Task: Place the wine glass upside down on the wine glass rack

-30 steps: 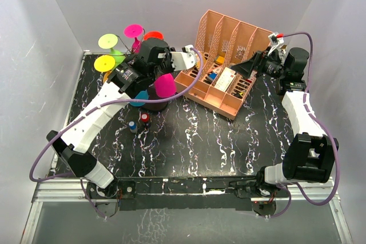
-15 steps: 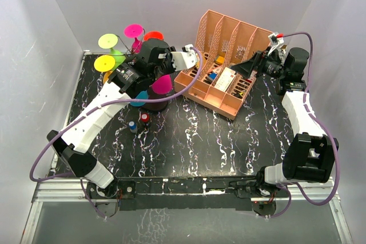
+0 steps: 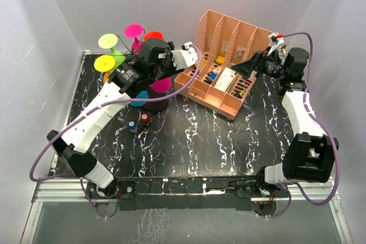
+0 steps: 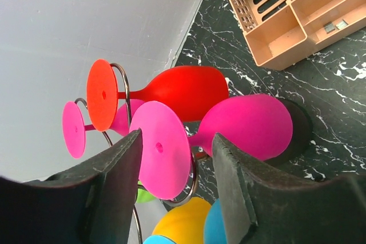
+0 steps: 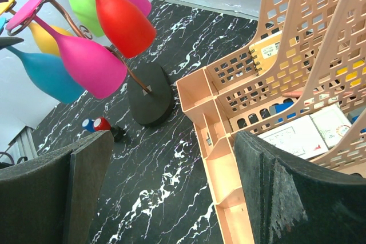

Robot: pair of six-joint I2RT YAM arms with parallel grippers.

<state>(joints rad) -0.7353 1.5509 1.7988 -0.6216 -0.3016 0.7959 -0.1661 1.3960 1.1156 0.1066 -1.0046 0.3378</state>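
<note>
Left gripper (image 4: 177,141): my jaws stand wide apart and grip nothing. The round foot of the pink wine glass (image 4: 246,124) sits in the gap between my two fingers (image 4: 108,187). It lies close against the left one, and there is clear space on the right side. I cannot tell whether the left pad touches the foot's edge.

The glass hangs bowl-down on the wine glass rack (image 4: 124,84), its stem passing through a dark wire curl just below the foot. The bowl tilts out over the rack's black oval base (image 4: 298,127). From above, the pink glass (image 3: 162,86) is partly under my wrist. I judge it to be carried by the rack and not by me.

Just beside it hangs the red glass (image 4: 183,90), with its foot close to the pink one. Yellow, blue, green and a smaller magenta glass crowd the same stand.

Step in hand, as I judge it: clearing the hand from the hung glass. To do it well I should draw back along the line of my fingers with the jaws wide, moving slightly away from the left side so that the finger does not drag the foot out of its curl. I should avoid sideways sweep, which could clip the red glass's foot or rock the light wire stand.

Right gripper (image 5: 171,141): wide, holding nothing, parked over the peach organiser (image 5: 217,158), well apart from the rack
</note>
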